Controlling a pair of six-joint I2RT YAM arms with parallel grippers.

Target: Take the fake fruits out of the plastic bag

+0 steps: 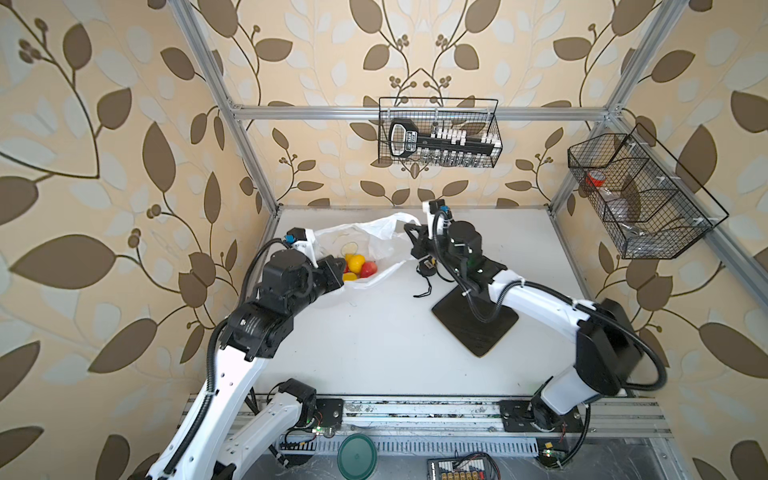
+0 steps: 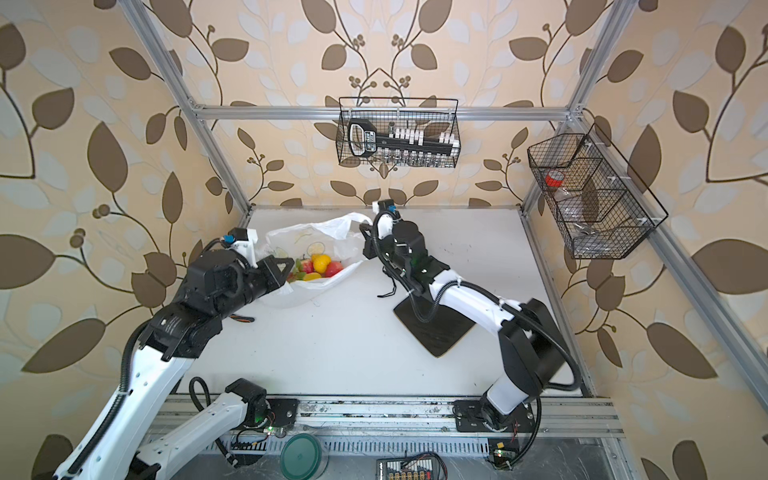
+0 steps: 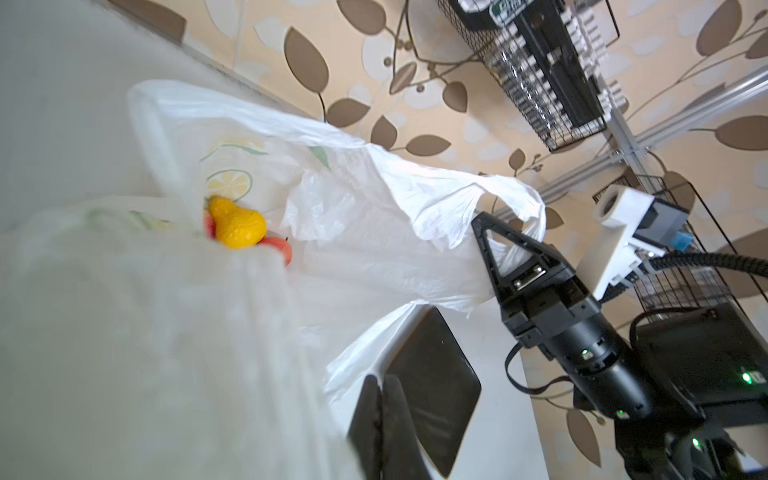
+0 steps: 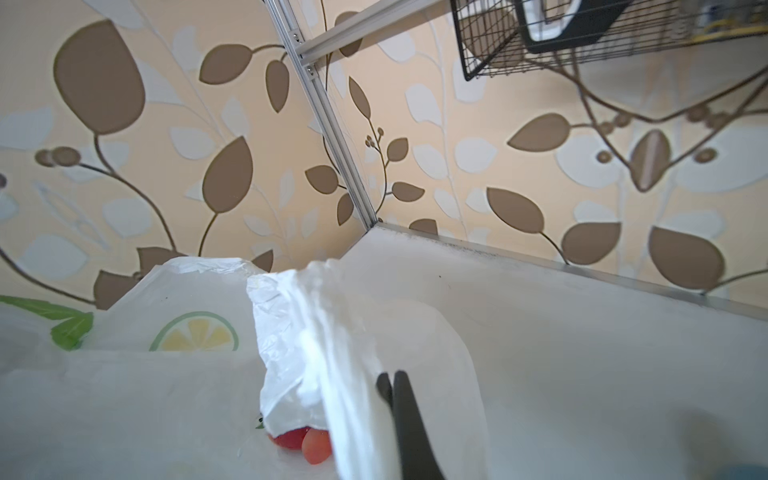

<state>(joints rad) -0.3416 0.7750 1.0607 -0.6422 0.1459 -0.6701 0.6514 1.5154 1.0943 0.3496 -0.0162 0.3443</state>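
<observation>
Sitting inside one plastic bag (image 2: 332, 232): one pear (image 2: 322, 262), one lemon (image 2: 312, 276).

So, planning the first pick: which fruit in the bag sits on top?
The pear: yellow-orange, fully exposed, resting over the red round fruits in the bag; the smaller lemon only peeks out beside them.

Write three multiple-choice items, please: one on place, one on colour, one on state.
1. Where are the fake fruits? A on the dark board; B inside the plastic bag; C beside the dark board.
2. What colour is the pear? A green; B purple; C yellow-orange.
3. How is the right gripper? A shut on the bag's handle; B open, holding nothing; C shut on a fruit.
Key: 1 B, they lie in the bag's mouth, off the dark board; 2 C, its skin shows yellow-orange; 3 A, its jaws pinch the handle.
</observation>
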